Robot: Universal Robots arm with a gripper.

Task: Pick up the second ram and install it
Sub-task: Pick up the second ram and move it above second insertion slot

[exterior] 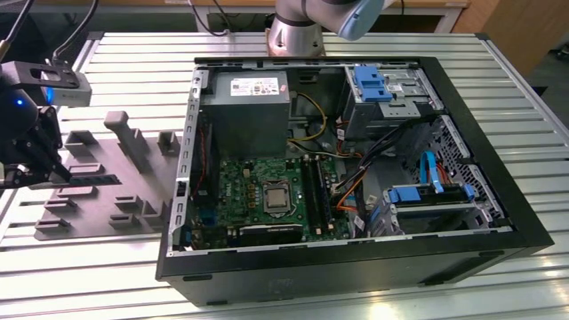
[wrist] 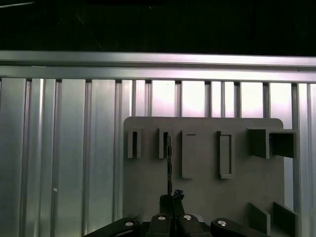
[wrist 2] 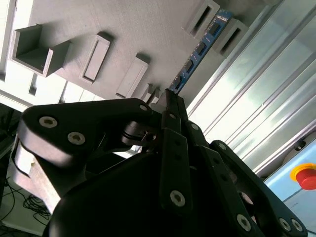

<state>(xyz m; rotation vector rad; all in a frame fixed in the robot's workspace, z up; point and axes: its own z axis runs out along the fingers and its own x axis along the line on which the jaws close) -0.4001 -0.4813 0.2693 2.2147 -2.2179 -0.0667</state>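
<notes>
The second ram (wrist 2: pixel 197 52) is a thin dark stick with a row of black chips. In the first wrist view it shows edge-on as a narrow dark line (wrist: pixel 169 168). It runs between two upright blocks of the grey moulded tray (wrist 2: pixel 123 34), and I cannot tell whether it rests there or is lifted. My gripper (wrist 2: pixel 170 98) is shut on the stick's near end, fingertips pressed together (wrist: pixel 170 196). In the exterior view the gripper (exterior: pixel 36 177) hangs over the tray (exterior: pixel 98 157) at that view's left. The motherboard (exterior: pixel 258 180) with its long memory slots (exterior: pixel 313 190) lies in the open computer case.
The black computer case (exterior: pixel 498 220) lies open on the slatted metal table (exterior: pixel 116 280), with a power supply, drive cages and loose cables inside. The tray (wrist: pixel 202 197) carries several upright blocks and slots. A red button (wrist 2: pixel 306 175) sits beyond the table edge.
</notes>
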